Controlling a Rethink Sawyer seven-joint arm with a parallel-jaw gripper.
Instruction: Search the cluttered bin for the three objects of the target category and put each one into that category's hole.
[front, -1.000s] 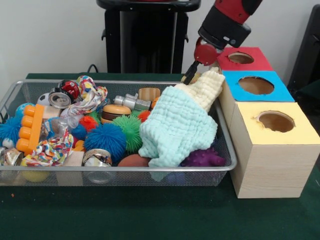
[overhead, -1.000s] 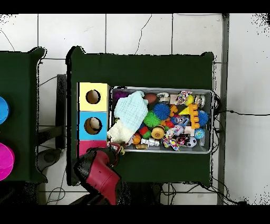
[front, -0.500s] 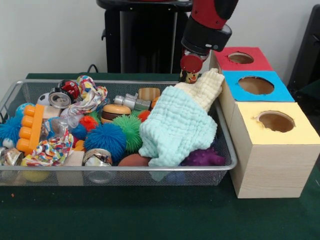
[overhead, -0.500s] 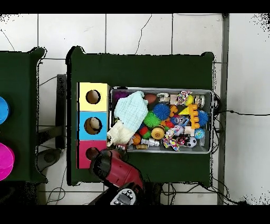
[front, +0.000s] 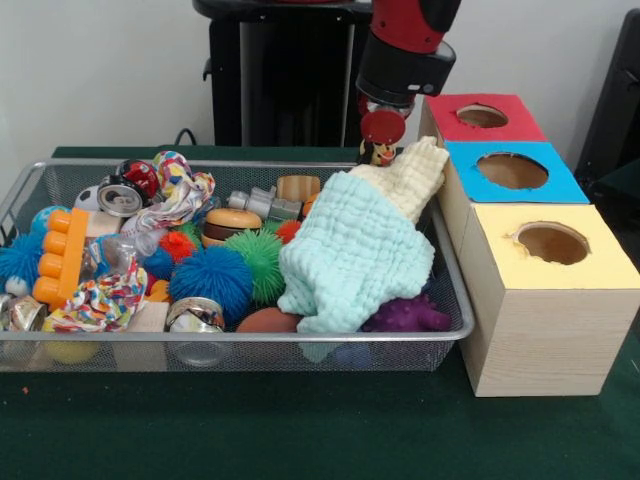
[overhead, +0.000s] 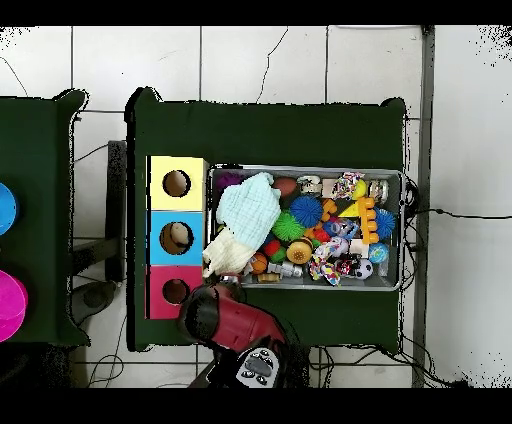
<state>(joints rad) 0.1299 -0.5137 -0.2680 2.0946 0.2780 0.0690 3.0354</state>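
On the green table, fingers (front: 381, 152), closed on a small toy, hover over the bin's (front: 200, 341) far corner.

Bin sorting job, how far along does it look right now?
Possibly one drop done: a tan thing sits in the blue box hole, seen from overhead. In hand: the gripper hangs over the bin at its far corner, beside the cream cloth; it has a small yellow-and-black toy between its fingers. Left: the bin is crowded, so most of the searching lies ahead.
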